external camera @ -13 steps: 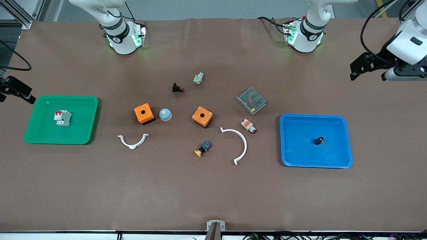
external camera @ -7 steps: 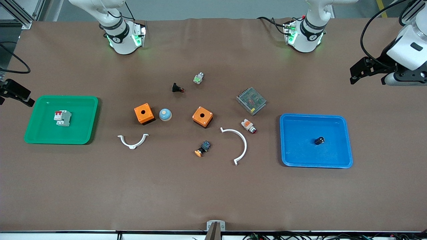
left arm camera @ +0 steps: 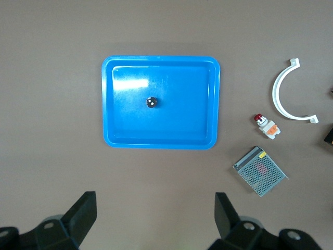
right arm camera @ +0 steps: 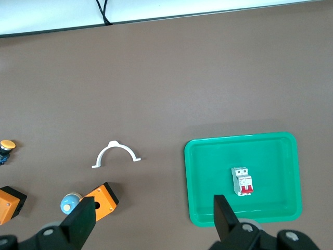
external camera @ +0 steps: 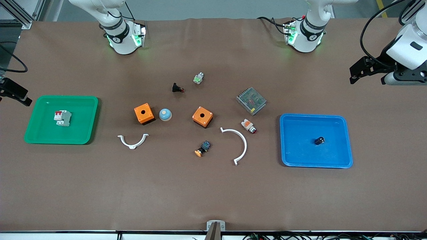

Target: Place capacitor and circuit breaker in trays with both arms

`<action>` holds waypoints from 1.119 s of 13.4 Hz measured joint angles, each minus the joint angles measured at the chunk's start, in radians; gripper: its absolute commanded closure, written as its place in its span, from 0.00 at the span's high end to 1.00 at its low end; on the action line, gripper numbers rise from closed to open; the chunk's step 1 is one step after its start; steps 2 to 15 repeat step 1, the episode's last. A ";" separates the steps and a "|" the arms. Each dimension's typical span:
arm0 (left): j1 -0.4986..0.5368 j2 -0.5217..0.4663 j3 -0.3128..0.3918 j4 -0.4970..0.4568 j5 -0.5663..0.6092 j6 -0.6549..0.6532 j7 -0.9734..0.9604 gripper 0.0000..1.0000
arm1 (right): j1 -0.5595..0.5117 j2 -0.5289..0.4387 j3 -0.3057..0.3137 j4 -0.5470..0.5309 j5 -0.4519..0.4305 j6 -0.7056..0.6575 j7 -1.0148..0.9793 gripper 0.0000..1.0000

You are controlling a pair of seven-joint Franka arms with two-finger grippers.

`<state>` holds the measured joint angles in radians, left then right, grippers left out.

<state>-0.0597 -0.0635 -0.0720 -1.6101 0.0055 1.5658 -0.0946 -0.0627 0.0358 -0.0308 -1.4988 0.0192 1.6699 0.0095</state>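
The left arm is raised over its own end of the tabletop [external camera: 213, 193], wrist turned so the left tool [left arm camera: 156, 221] looks down from high up, its two dark fingers [left arm camera: 82, 213] spread wide and released, holding nothing. The right arm hangs the same way at the other end; the right tool [right arm camera: 156, 221] is also spread open and empty, above the edge of the green tray [right arm camera: 291, 179]. In the front view only a dark piece of it [external camera: 15, 90] shows at the frame's edge, while the left tool [external camera: 362, 70] shows as a black bracket under a white wrist.

The capacitor [external camera: 319, 140], a tiny black cylinder with a pale silvery top, sits inside the glossy blue plastic tray [external camera: 345, 140], a shallow rectangle with rounded corners. From the left wrist view it is a dark dot [left arm camera: 151, 102] near the middle of the tray [left arm camera: 119, 130].

The circuit breaker [external camera: 62, 118], a white-grey block with red levers at one end, lies in the green tray [external camera: 85, 133], seen again [right arm camera: 243, 181] from the right wrist view.

The tabletop is matte brown.
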 measured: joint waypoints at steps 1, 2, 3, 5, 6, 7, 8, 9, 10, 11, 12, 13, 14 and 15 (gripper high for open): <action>0.000 0.000 0.000 0.000 0.000 -0.004 0.000 1.00 | 0.000 0.000 0.000 0.000 0.000 -0.001 0.000 1.00; 0.000 0.000 0.000 0.000 0.000 -0.004 0.000 1.00 | 0.000 0.000 0.000 0.000 0.000 -0.001 0.000 1.00; 0.000 0.000 0.000 0.000 0.000 -0.004 0.000 1.00 | 0.000 0.000 0.000 0.000 0.000 -0.001 0.000 1.00; 0.000 0.000 0.000 0.000 0.000 -0.004 0.000 1.00 | 0.000 0.000 0.000 0.000 0.000 -0.001 0.000 1.00; 0.000 0.000 0.000 0.000 0.000 -0.004 0.000 1.00 | 0.000 0.000 0.000 0.000 0.000 -0.001 0.000 1.00; 0.000 0.000 0.000 0.000 0.000 -0.004 0.000 1.00 | 0.000 0.000 0.000 0.000 0.000 -0.001 0.000 1.00; 0.000 0.000 0.000 0.000 0.000 -0.004 0.000 1.00 | 0.000 0.000 0.000 0.000 0.000 -0.001 0.000 1.00; 0.000 0.000 0.000 0.000 0.000 -0.004 0.000 1.00 | 0.000 0.000 0.000 0.000 0.000 -0.001 0.000 1.00; 0.000 0.000 0.000 0.000 0.000 -0.004 0.000 1.00 | 0.000 0.000 0.000 0.000 0.000 -0.001 0.000 1.00; 0.000 0.000 0.000 0.000 0.000 -0.004 0.000 1.00 | 0.000 0.000 0.000 0.000 0.000 -0.001 0.000 1.00; 0.000 0.000 0.000 0.000 0.000 -0.004 0.000 1.00 | 0.000 0.000 0.000 0.000 0.000 -0.001 0.000 1.00; 0.000 0.000 0.000 0.000 0.000 -0.004 0.000 1.00 | 0.000 0.000 0.000 0.000 0.000 -0.001 0.000 1.00; 0.000 0.000 0.000 0.000 0.000 -0.004 0.000 1.00 | 0.000 0.000 0.000 0.000 0.000 -0.001 0.000 1.00; 0.000 0.000 0.000 0.000 0.000 -0.004 0.000 1.00 | 0.000 0.000 0.000 0.000 0.000 -0.001 0.000 1.00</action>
